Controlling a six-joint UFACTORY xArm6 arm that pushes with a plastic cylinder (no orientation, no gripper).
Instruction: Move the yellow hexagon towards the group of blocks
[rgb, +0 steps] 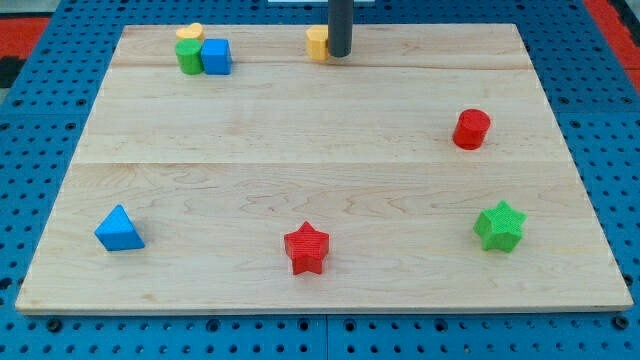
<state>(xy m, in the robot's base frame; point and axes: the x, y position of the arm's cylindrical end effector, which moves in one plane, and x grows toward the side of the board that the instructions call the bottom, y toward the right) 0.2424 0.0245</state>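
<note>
The yellow hexagon (317, 43) sits near the view's top edge of the wooden board, a little left of centre. My tip (340, 54) stands right against its right side. The group of blocks is at the view's top left: a yellow block (189, 33) at the back, a green block (189, 55) in front of it, and a blue cube (216, 56) touching the green block's right side. The hexagon is well to the right of the blue cube, apart from the group.
A red cylinder (472, 129) stands at the view's right. A green star (499, 226) is at the bottom right, a red star (306, 248) at the bottom centre, a blue triangle (119, 229) at the bottom left. The wooden board (300, 140) lies on a blue pegboard.
</note>
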